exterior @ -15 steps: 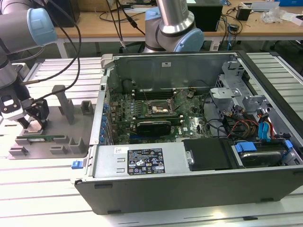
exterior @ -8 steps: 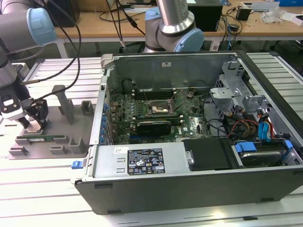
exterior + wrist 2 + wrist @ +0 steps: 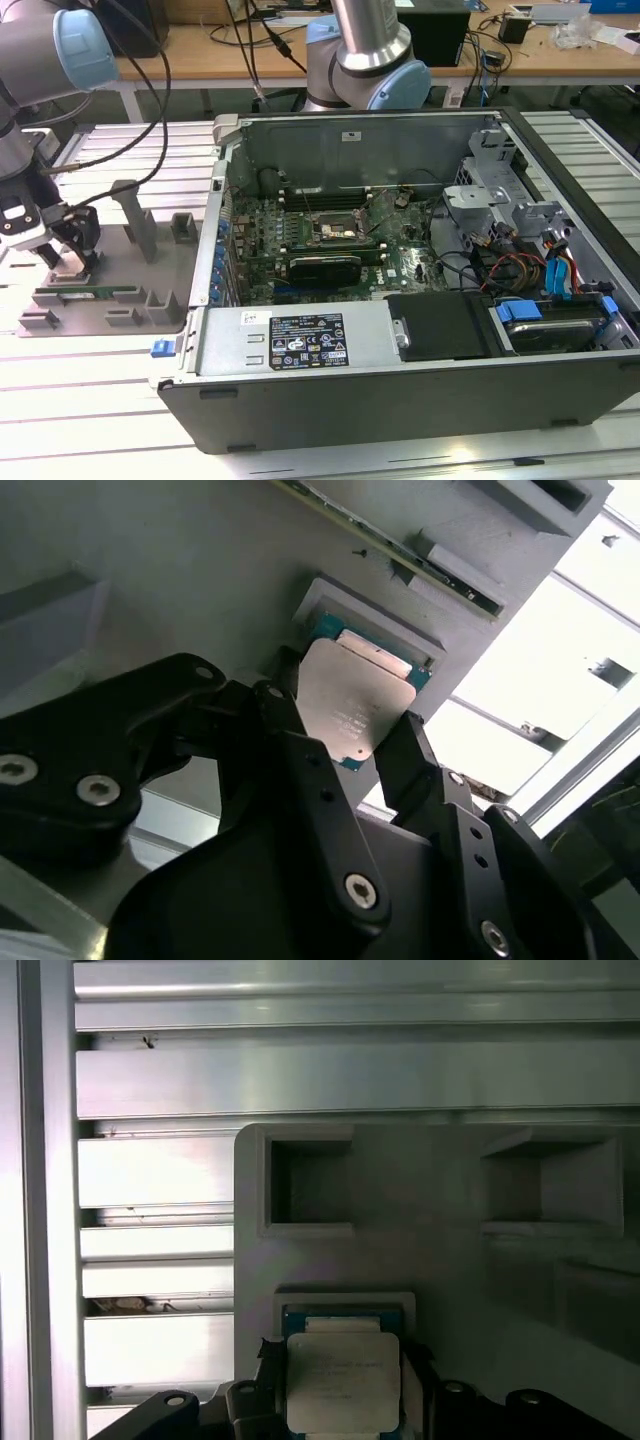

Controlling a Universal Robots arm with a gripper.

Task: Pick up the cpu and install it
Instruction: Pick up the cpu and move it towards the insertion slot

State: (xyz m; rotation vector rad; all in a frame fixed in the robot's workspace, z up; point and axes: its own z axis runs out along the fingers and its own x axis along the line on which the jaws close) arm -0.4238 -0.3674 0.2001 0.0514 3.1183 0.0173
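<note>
Squarely between the black fingers (image 3: 290, 730) sits the cpu (image 3: 352, 695), a small flat square chip with a dull silvery top plate and a thin blue-green rim showing at its edges. The gripper (image 3: 345, 730) is clenched on it, one finger against each opposite side, as both wrist views show. The cpu (image 3: 343, 1380) lies at a raised, square pocket of the grey fixture tray (image 3: 440, 1260); whether it rests in the pocket or sits just off it cannot be told. In the exterior view the gripper (image 3: 70, 255) hangs over that tray (image 3: 120, 300), on the slotted aluminium table (image 3: 90, 390), beside the open computer case (image 3: 400, 385) and apart from its motherboard (image 3: 330, 240).
</note>
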